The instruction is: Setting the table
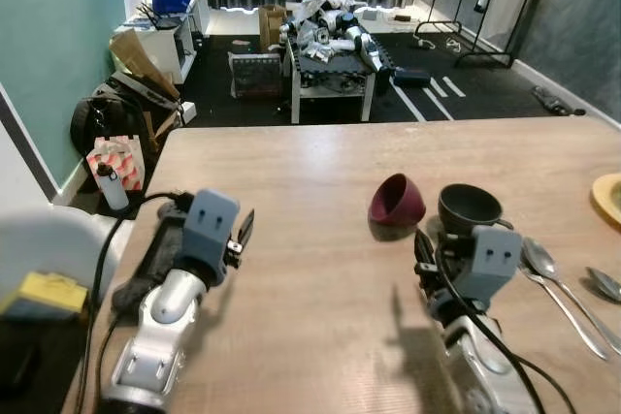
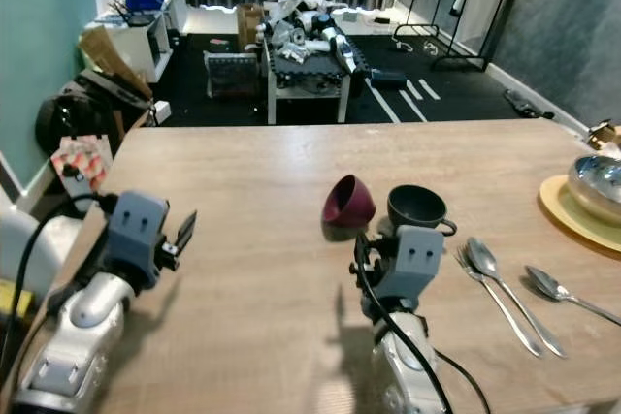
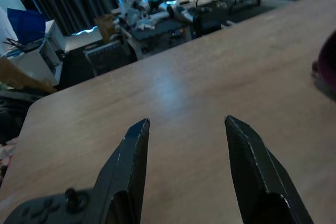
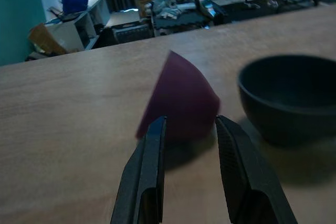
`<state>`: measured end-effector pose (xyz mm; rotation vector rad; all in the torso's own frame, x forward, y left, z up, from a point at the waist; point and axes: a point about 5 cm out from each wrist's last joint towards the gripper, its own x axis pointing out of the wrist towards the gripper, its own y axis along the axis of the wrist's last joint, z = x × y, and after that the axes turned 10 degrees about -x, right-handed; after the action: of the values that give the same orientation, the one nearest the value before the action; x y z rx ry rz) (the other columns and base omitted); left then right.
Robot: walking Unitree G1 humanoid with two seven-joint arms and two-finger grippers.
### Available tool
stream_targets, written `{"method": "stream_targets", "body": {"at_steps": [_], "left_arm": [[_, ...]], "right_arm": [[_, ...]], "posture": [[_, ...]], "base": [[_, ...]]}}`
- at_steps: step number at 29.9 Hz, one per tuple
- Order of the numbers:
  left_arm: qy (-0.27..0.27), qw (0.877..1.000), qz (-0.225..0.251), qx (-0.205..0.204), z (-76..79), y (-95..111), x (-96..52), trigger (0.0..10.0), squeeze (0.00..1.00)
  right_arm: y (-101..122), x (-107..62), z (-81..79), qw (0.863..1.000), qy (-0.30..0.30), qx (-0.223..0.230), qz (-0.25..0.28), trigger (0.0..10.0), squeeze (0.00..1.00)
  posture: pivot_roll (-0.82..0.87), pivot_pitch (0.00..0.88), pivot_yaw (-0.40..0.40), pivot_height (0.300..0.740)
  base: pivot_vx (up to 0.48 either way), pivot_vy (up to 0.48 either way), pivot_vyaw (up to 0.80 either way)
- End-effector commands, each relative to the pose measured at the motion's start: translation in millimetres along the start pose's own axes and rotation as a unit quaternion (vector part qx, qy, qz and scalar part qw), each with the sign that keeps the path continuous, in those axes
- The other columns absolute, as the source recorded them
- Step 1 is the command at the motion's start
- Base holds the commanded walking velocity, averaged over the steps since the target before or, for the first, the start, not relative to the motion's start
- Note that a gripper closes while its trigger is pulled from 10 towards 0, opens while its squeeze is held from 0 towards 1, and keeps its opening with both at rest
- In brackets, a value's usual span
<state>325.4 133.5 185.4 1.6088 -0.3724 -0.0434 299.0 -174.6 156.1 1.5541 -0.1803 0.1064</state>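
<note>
A wide wooden surface (image 1: 320, 181) carries everything the robot faces. Beyond its far edge lies a dark floor with a low white table (image 1: 330, 70) heaped with clutter, dark curtains behind it, and a clothes rack (image 1: 505, 7) to the right. On the left stand a white shelf unit (image 1: 170, 41) and some bags by the teal wall.

At the right edge of the surface a silver bowl (image 2: 600, 181) sits on a round yellow mat (image 2: 572, 210). A fork (image 2: 497, 300) and a spoon (image 2: 505, 288) lie side by side near the right arm, with another spoon (image 2: 568, 293) farther right, apart from them.

The dark bowl (image 1: 470, 208) stands upright near the middle, and the maroon bowl (image 1: 395, 203) lies tipped on its side just to its left, close but whether they touch I cannot tell.

The right gripper (image 4: 189, 129) hovers just in front of the maroon bowl, low over the wood, its fingers (image 4: 152, 166) spread with a gap between them and holding nothing; the tipped bowl sits beyond the tips.

The left gripper (image 3: 184, 129) rests over the left part of the surface, well apart from the bowls, its fingers (image 3: 131, 161) wide apart and empty. A dark game controller (image 3: 47, 211) shows beside its base.
</note>
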Motion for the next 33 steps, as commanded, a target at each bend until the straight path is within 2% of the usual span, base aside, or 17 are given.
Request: {"method": "stream_targets", "body": {"at_steps": [1, 15, 19, 20, 21, 23, 27, 30, 31, 33], "left_arm": [[0.008, 1.0, -0.017, -0.002, -5.0, -7.6, -5.5, 10.0, 0.0], [0.016, 0.999, -0.026, -0.016, -5.9, -9.3, -9.0, 10.0, 0.0], [0.02, 0.999, -0.034, -0.015, -9.7, -9.9, -11.7, 10.0, 0.0], [0.016, 0.999, -0.038, -0.008, -11.1, -9.7, -13.3, 10.0, 0.0], [0.016, 0.999, -0.038, -0.008, -11.1, -9.7, -13.3, 10.0, 0.0], [0.006, 0.999, -0.042, 0.005, -12.6, -8.6, -14.2, 10.0, 0.0], [-0.021, 0.998, -0.036, 0.04, -19.8, 3.6, -11.1, 10.0, 0.0], [-0.026, 0.998, -0.034, 0.045, -21.4, 7.0, -10.0, 10.0, 0.0], [-0.06, 0.995, -0.036, 0.064, -25.8, 15.8, -5.5, 10.0, 0.0], [-0.072, 0.994, -0.038, 0.072, -27.6, 18.1, -4.0, 10.0, 0.0]], "right_arm": [[-4.5, -2.6, -2.3, 1.0, 0.002, 0.003, -0.011, 10.0, 0.0], [-5.4, -2.4, -5.9, 1.0, 0.007, 0.003, -0.014, 10.0, 0.0], [-5.4, -2.4, -5.7, 1.0, 0.004, -0.013, -0.016, 10.0, 0.0], [-5.5, -1.2, -4.7, 0.999, -0.001, -0.038, -0.019, 10.0, 0.0], [-5.5, -1.2, -4.7, 0.999, -0.001, -0.038, -0.019, 10.0, 0.0], [-3.8, 3.4, -4.2, 0.998, -0.009, -0.062, -0.016, 10.0, 0.0], [6.6, 29.2, 6.1, 0.993, -0.057, -0.102, -0.01, 10.0, 0.0], [10.4, 34.3, 8.5, 0.992, -0.062, -0.106, -0.005, 10.0, 0.0], [18.7, 47.2, 18.3, 0.991, -0.067, -0.117, 0.002, 10.0, 0.0], [20.4, 50.6, 21.7, 0.99, -0.067, -0.121, 0.002, 10.0, 0.0]], "posture": [[0.08, 0.04, 0.068, 0.74], [0.09, 0.046, 0.064, 0.74], [0.1, 0.058, 0.059, 0.74], [0.11, 0.065, 0.057, 0.74], [0.11, 0.065, 0.057, 0.74], [0.11, 0.07, 0.058, 0.74], [0.14, 0.1, 0.06, 0.74], [0.14, 0.1, 0.06, 0.74], [0.15, 0.115, 0.06, 0.74], [0.15, 0.115, 0.06, 0.74]], "base": [[0.0, 0.0, 0.0], [0.0, 0.0, 0.0], [0.0, 0.0, 0.0], [0.0, 0.0, 0.0], [0.0, 0.0, 0.0], [0.0, 0.0, 0.0], [0.0, 0.0, 0.0], [0.0, 0.0, 0.0], [0.0, 0.0, 0.0], [0.0, 0.0, 0.0]]}}
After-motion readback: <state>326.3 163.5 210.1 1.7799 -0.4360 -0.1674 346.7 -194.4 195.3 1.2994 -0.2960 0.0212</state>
